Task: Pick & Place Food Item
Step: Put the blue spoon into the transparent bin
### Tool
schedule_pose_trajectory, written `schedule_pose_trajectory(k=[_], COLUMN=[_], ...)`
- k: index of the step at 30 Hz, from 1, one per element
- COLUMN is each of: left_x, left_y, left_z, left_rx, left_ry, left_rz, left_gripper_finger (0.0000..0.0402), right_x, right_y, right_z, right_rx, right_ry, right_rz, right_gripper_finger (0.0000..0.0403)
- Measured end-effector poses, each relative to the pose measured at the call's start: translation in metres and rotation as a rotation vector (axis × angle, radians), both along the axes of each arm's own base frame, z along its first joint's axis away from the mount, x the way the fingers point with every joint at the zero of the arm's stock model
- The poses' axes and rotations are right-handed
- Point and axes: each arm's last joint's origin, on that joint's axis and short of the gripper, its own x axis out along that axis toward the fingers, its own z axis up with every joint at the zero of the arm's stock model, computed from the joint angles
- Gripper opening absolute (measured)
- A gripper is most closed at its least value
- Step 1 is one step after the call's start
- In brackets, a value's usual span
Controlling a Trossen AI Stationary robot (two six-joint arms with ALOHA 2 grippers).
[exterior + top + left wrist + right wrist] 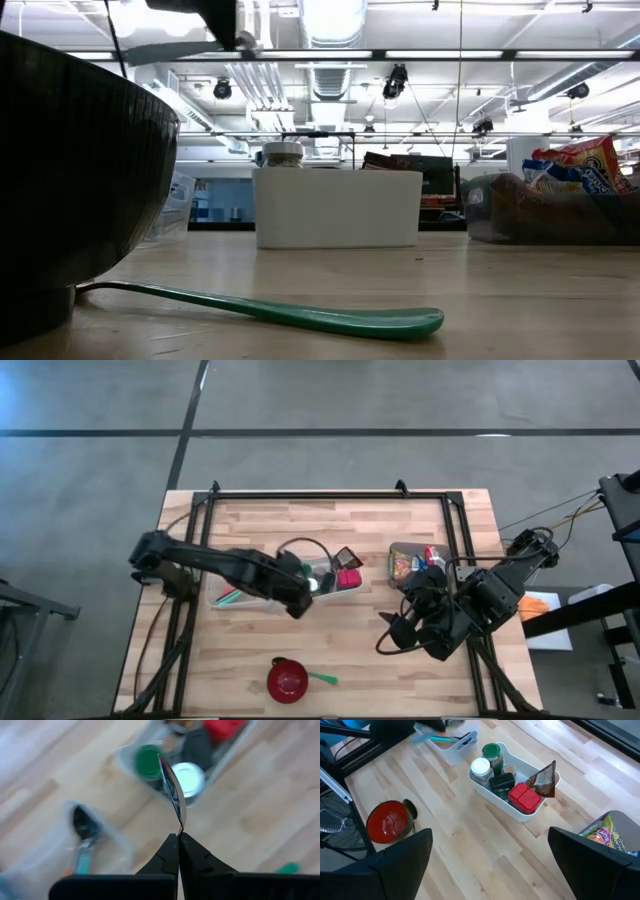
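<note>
Closest to the lens in the low view, a dark bowl (70, 170) is seen looming beside a green spoon (300, 316) laid flat on the tabletop (350, 640); from above this bowl (287, 679) is shown to be red inside. Taking the white bin (335, 582) as landmark, the wooden tabletop is spread beneath it. The left gripper (300, 600) is held just over the bin's near edge, its fingers (175, 857) pressed together on a thin shiny metal spoon (174, 790), which is lifted above the bin. The right gripper (400, 635) is hung well to the right of the bin, its fingers spread wide apart and empty. A clear tub of snack bags (415, 563) is set to the right of the bin. Inside the bin, a red box (524, 799), a brown pouch (543, 779), a white-lidded jar (480, 767) and a green-lidded jar (491, 751) are packed together. A clear tray of utensils (452, 742) is placed just left of the bin.
</note>
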Motion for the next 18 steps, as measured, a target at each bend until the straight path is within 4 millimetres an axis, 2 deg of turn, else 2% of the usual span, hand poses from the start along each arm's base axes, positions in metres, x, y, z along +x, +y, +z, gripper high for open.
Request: schedule_pose_trajectory(k=[4,8,14,18], left_x=[-0.030,-0.072,-0.126,-0.139], left_y=[0.017,0.038,0.063,0.067], left_z=[0.001,-0.008,-0.046,-0.071], left_rx=[0.022,0.031,0.027,0.023], left_ry=[0.034,0.068,0.129,0.127], left_rz=[-0.005,0.036,0.112,0.088], left_gripper_finger=[0.0000,0.0000,0.0000,0.0000], right_x=[0.000,0.000,0.000,0.000], right_y=[0.000,0.000,0.000,0.000], right_z=[0.000,0.000,0.000,0.000], right_rx=[0.000,0.002,0.011,0.023], right_ry=[0.000,-0.002,-0.006,-0.012], right_rz=[0.000,-0.004,-0.014,-0.029], right_gripper_finger=[0.0394,0.0394,0.0394,0.0394])
